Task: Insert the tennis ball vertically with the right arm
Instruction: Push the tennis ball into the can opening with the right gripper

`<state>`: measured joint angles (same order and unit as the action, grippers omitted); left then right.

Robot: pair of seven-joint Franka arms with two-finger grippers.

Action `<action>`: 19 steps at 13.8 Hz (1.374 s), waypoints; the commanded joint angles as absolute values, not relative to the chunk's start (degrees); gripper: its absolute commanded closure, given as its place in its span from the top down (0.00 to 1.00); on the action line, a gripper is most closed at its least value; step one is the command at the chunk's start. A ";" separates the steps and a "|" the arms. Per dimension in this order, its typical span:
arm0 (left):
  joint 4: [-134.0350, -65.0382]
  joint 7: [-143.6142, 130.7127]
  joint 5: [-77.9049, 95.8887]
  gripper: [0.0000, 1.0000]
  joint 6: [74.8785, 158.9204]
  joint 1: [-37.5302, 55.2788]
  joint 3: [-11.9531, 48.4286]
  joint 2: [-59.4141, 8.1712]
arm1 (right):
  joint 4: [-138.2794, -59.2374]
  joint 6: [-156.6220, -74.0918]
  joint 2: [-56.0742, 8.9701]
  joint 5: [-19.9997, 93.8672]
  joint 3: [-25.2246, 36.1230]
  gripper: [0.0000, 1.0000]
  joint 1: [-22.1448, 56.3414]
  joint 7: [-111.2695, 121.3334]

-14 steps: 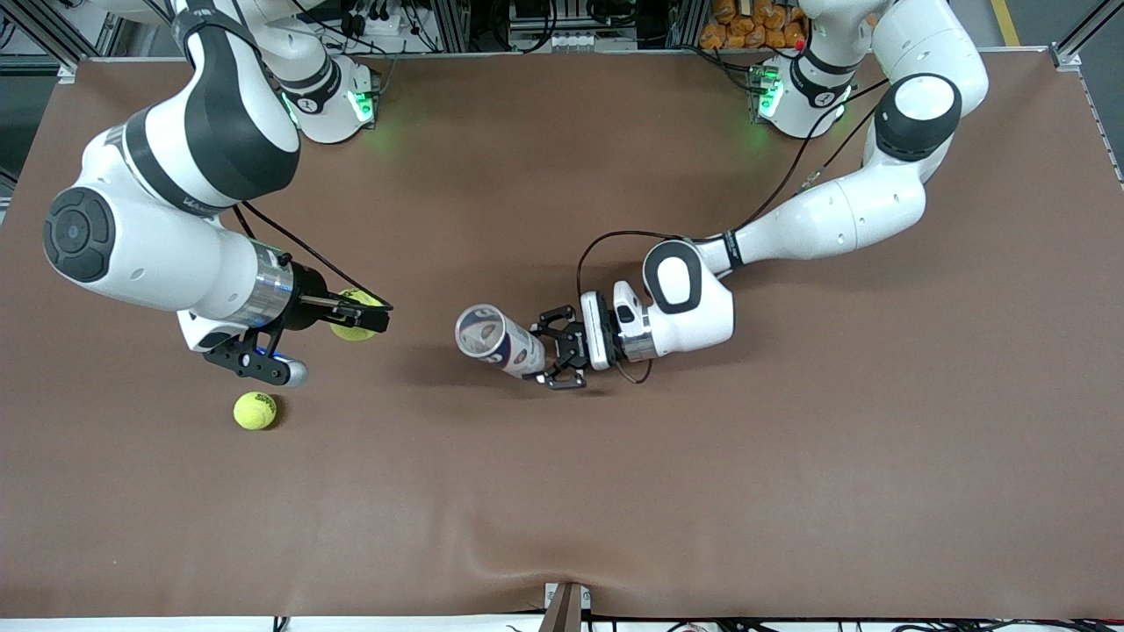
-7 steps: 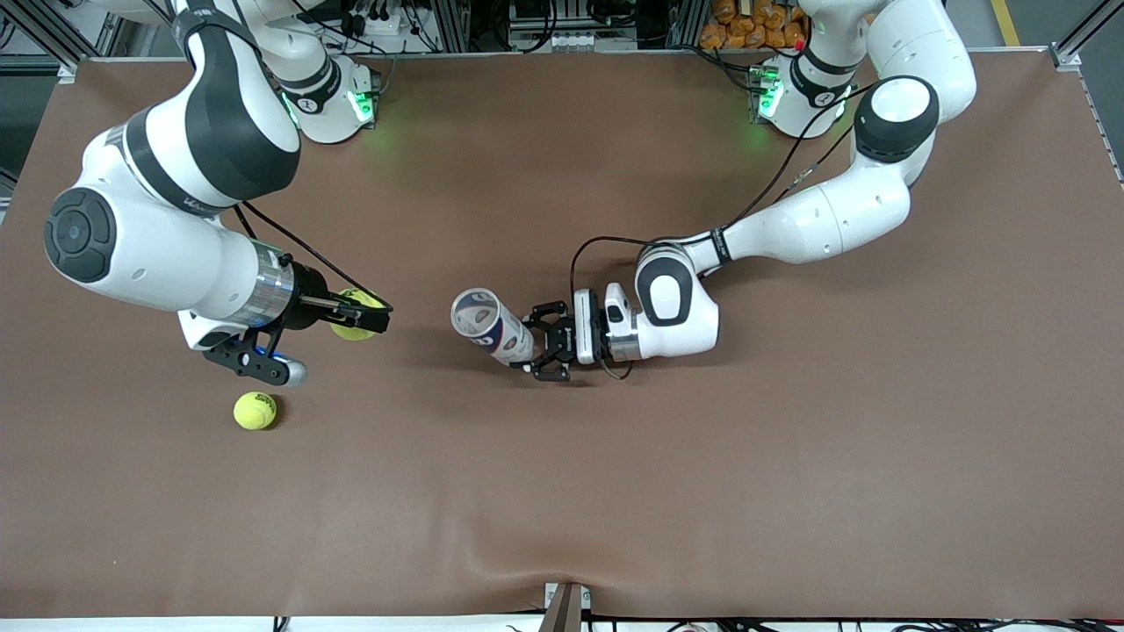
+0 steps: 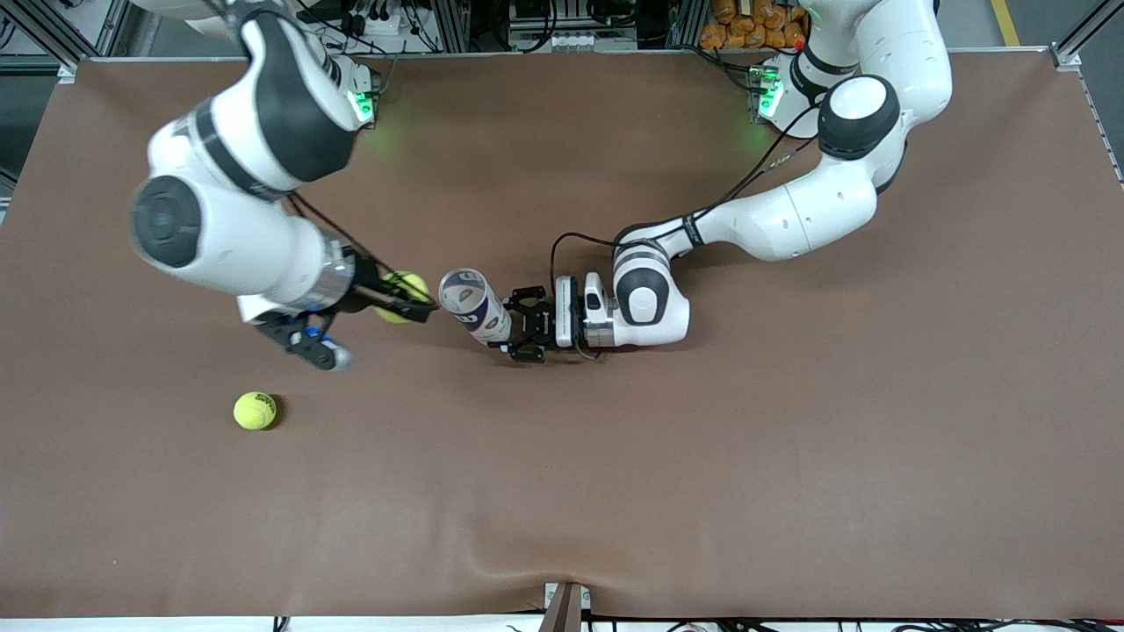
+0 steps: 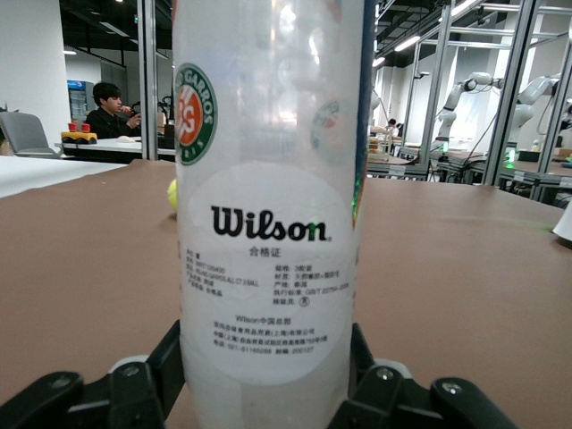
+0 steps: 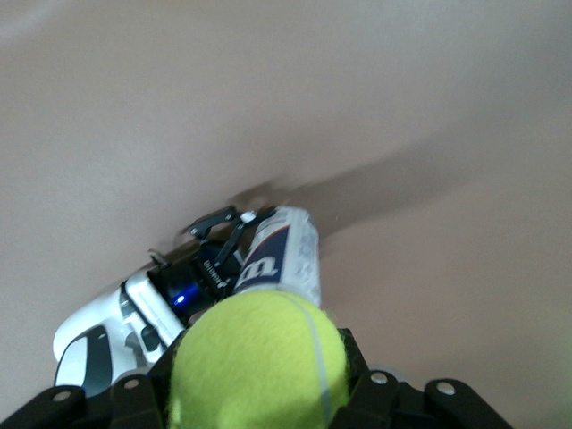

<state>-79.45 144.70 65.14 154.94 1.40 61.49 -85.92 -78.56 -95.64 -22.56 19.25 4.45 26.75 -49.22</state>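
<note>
The right arm's hand [image 3: 413, 302], two slim straight black fingers below a silver wrist ring, is closed around a fuzzy yellow-green tennis ball [image 3: 397, 293] and holds it in the air over the brown counter [image 3: 790, 456], just beside the open mouth of a clear plastic tennis-ball tube with a white Wilson label [image 3: 474, 305]; in the right wrist view the ball [image 5: 259, 362] sits between the fingers [image 5: 143, 398] with the tube [image 5: 279, 257] farther off, below it; the left arm's hand [image 3: 525, 326], a claw-like black gripper on a white block, is clamped on the lower part of the tube and keeps it standing near the middle of the counter; in the left wrist view the tube [image 4: 273, 206] stands upright between the black fingers [image 4: 134, 393], which press on both of its sides; a second loose yellow-green tennis ball [image 3: 255, 410] lies on the counter toward the right arm's end, nearer to the front camera than the tube and well apart from it.
</note>
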 commanded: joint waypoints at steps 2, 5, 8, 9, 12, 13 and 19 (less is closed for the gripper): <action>-76.21 147.38 68.63 0.56 149.95 3.60 58.10 -86.22 | -81.98 -94.83 -22.94 19.25 4.92 0.00 28.74 -51.24; -75.94 148.53 71.88 0.57 147.32 5.00 55.82 -86.22 | -84.89 -95.09 -22.59 19.25 4.83 0.00 29.52 -51.24; -74.88 149.67 72.42 0.57 146.51 5.45 54.67 -86.13 | -85.43 -97.11 -23.03 17.76 5.01 0.00 32.16 -53.43; -74.88 149.68 72.42 0.58 146.51 5.54 54.23 -86.05 | -85.43 -97.29 -23.29 17.06 5.01 0.00 32.86 -53.52; -74.71 149.59 72.51 0.59 146.60 5.98 53.96 -85.87 | -85.43 -98.08 -25.31 16.70 5.01 0.00 33.75 -53.61; -74.71 149.59 72.51 0.59 146.60 5.98 53.96 -85.87 | -85.43 -98.09 -25.92 16.70 5.01 0.00 33.84 -53.61; -74.71 149.50 73.12 0.59 146.60 6.24 53.96 -85.61 | -85.34 -98.09 -27.15 16.70 5.01 0.74 33.13 -53.61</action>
